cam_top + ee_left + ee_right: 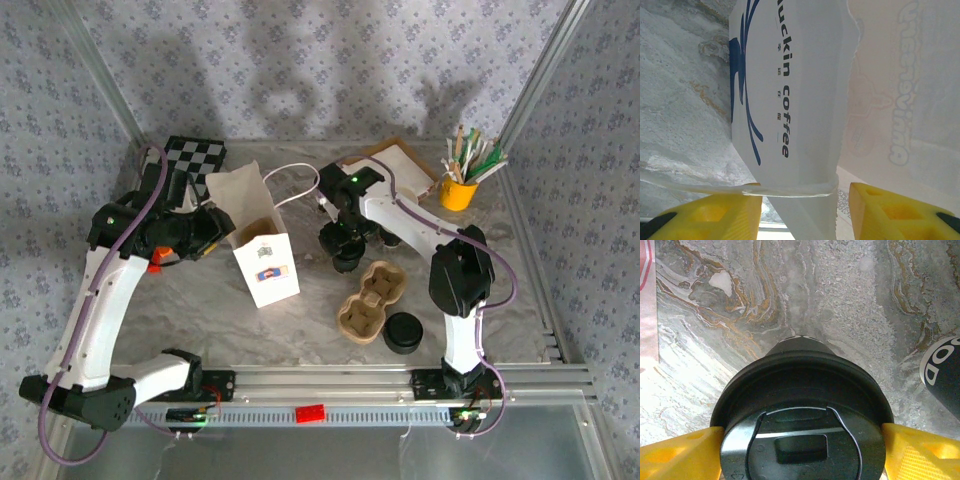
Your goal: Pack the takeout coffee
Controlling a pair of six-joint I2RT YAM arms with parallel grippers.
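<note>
A black-lidded coffee cup (pixel 800 405) stands on the marble table, and my right gripper (pixel 802 440) is closing on it, one yellow finger at each side of the lid. From above, that gripper (pixel 345 250) sits just behind the cardboard cup carrier (pixel 368 300). The white paper bag (pixel 265 260) stands upright at centre left with its mouth open. My left gripper (pixel 215 228) is at the bag's left rim. Up close, the bag (pixel 790 75) has its folded rim between the fingers of the left gripper (pixel 805 210), with a gap on the right side. A second black cup (pixel 403 333) stands by the carrier.
Another black cup (pixel 942 375) shows at the right edge of the right wrist view. A yellow holder of sticks (pixel 460 190) stands at the back right. A brown board (pixel 400 162) and a checkered board (pixel 195 158) lie along the back. A metal rail (pixel 400 378) runs along the near edge.
</note>
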